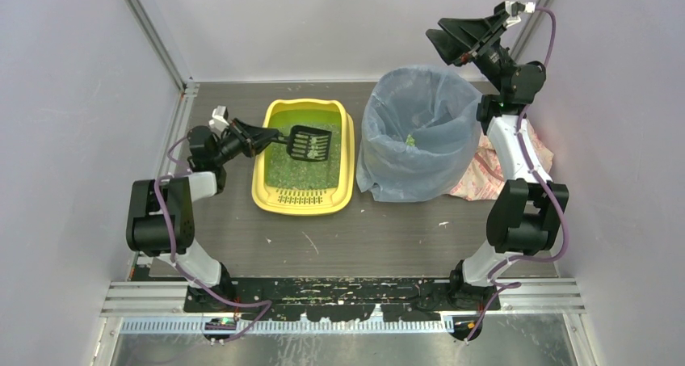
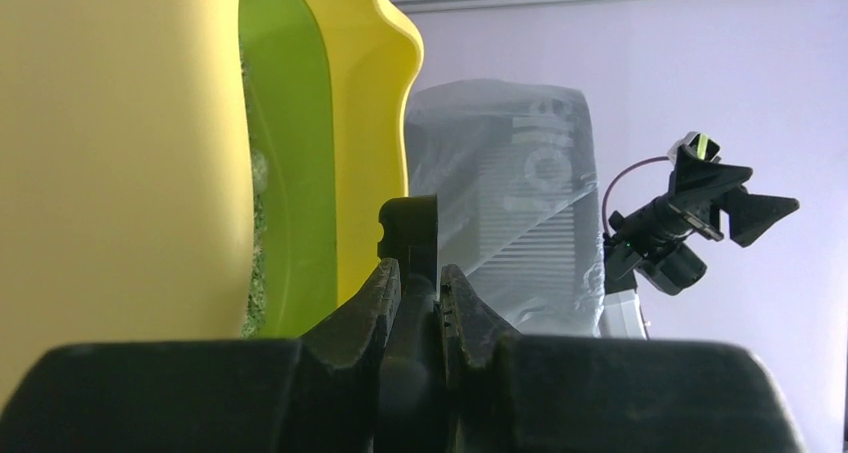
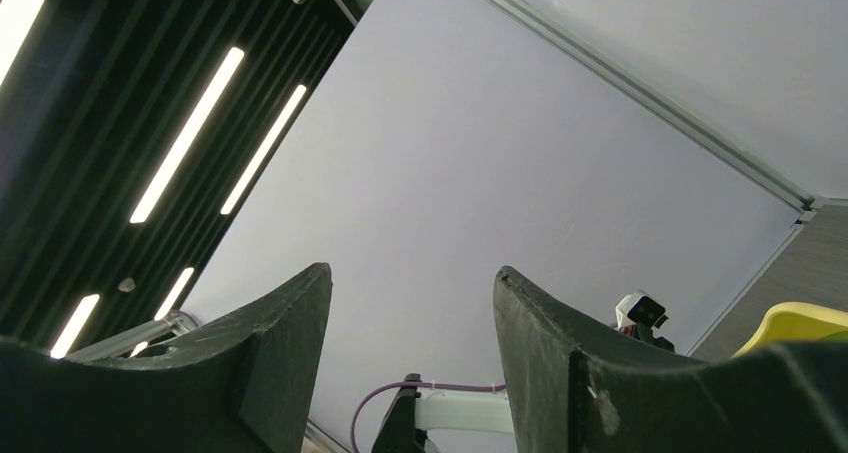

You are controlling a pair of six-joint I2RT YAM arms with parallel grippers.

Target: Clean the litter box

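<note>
Left end effector (image 1: 257,137): pinching the black scoop (image 1: 311,142) by its handle, blade over the litter.
Right end effector (image 1: 454,38): spread, empty, raised beyond the bin (image 1: 416,136).
Litter box (image 1: 303,208): on the counter (image 1: 388,237), between the left arm and the bin.
Handling: probably stiff, light plastic; loose litter shifts; best gripped at the rim.

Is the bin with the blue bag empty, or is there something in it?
Almost empty. The overhead view shows only a small green clump lying at the bottom of the bin; nothing else shows inside.

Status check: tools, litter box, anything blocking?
Left tool shut on scoop, scoop head over litter box. Right tool open, empty, raised clear of bin. Nothing blocking.
</note>
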